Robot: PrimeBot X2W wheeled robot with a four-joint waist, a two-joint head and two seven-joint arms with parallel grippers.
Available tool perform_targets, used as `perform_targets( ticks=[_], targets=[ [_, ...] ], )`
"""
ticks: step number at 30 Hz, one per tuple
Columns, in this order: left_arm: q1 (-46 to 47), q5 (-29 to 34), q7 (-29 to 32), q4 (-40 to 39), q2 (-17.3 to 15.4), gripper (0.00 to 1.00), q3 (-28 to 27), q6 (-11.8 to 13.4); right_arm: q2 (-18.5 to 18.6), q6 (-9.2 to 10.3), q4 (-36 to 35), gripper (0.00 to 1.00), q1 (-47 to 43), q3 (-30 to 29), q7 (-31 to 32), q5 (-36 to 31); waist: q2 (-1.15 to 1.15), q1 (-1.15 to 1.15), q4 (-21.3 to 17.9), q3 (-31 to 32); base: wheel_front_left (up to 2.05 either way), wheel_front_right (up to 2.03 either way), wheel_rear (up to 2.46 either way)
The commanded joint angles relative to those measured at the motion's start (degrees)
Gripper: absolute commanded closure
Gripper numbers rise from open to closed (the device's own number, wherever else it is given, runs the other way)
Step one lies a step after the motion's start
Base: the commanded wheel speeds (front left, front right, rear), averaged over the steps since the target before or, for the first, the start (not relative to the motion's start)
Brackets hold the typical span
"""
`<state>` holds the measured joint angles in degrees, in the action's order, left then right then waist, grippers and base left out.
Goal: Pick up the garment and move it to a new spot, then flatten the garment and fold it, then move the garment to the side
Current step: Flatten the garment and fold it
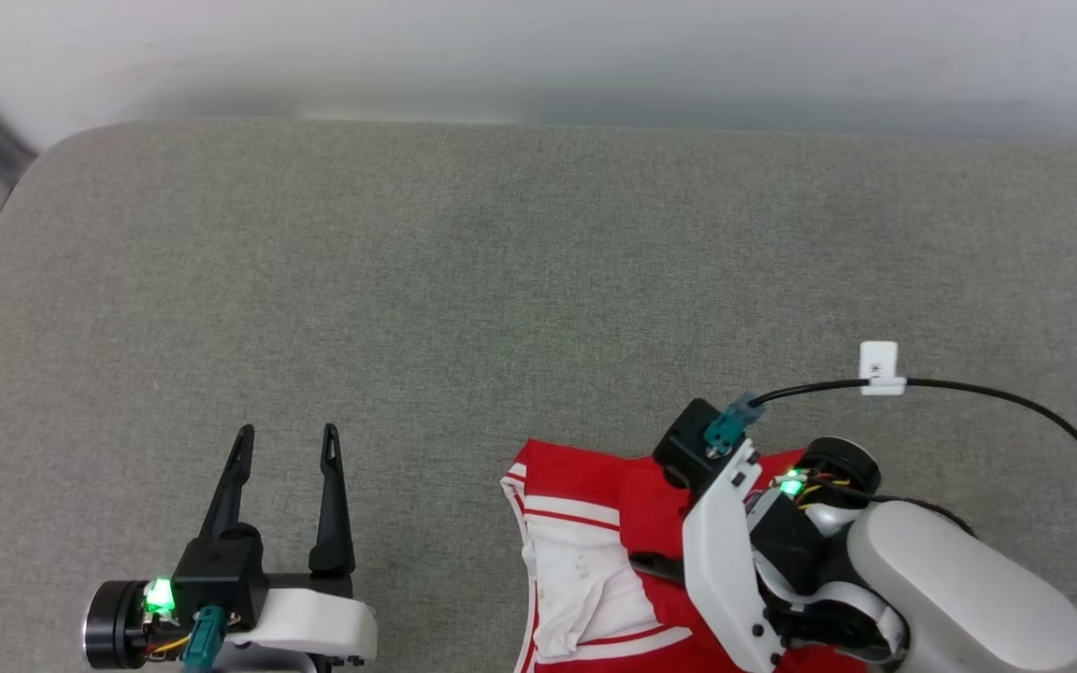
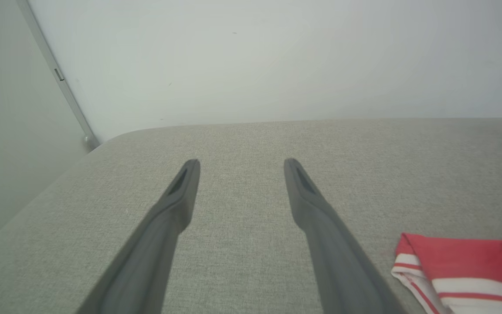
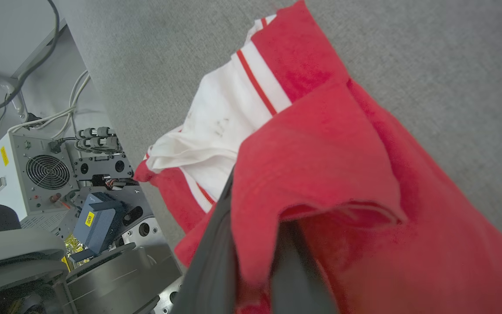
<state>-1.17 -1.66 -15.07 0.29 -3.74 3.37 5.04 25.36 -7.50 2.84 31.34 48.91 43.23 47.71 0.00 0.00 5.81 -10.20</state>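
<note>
The garment is a red shirt with white panels and red-and-white striped trim, lying crumpled at the near edge of the grey table, right of centre. Its lettering is hidden. In the right wrist view a red fold of the garment drapes over and between the two dark fingers of my right gripper, which is shut on it. My left gripper stands open at the lower left over bare table, well left of the shirt. In the left wrist view the left gripper holds nothing, and the garment's striped corner lies at the lower right.
The grey fabric table stretches back to a pale wall. A black cable with a white clip arcs over the right side. Below the table's near edge sit the robot's base and a fan-vented box with cables.
</note>
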Motion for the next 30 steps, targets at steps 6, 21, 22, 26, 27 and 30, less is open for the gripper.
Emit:
perform_targets(
  ticks=[6,21,22,26,27,30],
  targets=[
    [2.0,-0.1,-0.1,0.2,0.4,0.00,0.7,0.0,-4.6,0.02,12.0,1.00,4.2,7.1,-4.6,-2.7,0.00,0.00,1.5,-2.2,0.00,0.00,0.00],
    [-0.8,-0.1,-0.1,1.0,0.7,0.00,-1.0,-0.1,1.3,0.02,8.9,0.00,6.5,9.1,-22.9,-3.9,0.00,0.00,-0.9,2.5,0.00,0.00,0.00],
    [-1.2,-0.1,-0.1,1.0,0.7,0.00,-0.9,-0.2,1.9,0.03,8.0,0.00,6.0,7.4,-24.6,-4.3,0.00,0.00,-1.1,3.0,0.00,0.00,0.00],
    [-2.3,-0.2,-0.1,0.9,0.7,0.00,-1.1,-0.1,3.5,0.03,5.5,0.00,3.4,-1.9,-32.8,-9.1,0.00,0.00,-2.2,4.6,0.00,0.00,0.00],
    [-2.4,-0.4,-0.1,0.7,0.8,0.00,-1.2,-0.1,3.1,0.03,5.6,0.00,2.6,-5.1,-35.0,-10.7,0.00,0.00,-2.4,4.9,0.00,0.00,0.00],
    [-3.6,-0.5,-0.1,0.2,0.8,0.00,-1.5,-0.2,-0.2,0.02,6.1,0.00,-2.9,-18.4,-43.1,-18.1,0.00,0.00,-3.0,5.9,0.00,0.00,0.00]
  ],
)
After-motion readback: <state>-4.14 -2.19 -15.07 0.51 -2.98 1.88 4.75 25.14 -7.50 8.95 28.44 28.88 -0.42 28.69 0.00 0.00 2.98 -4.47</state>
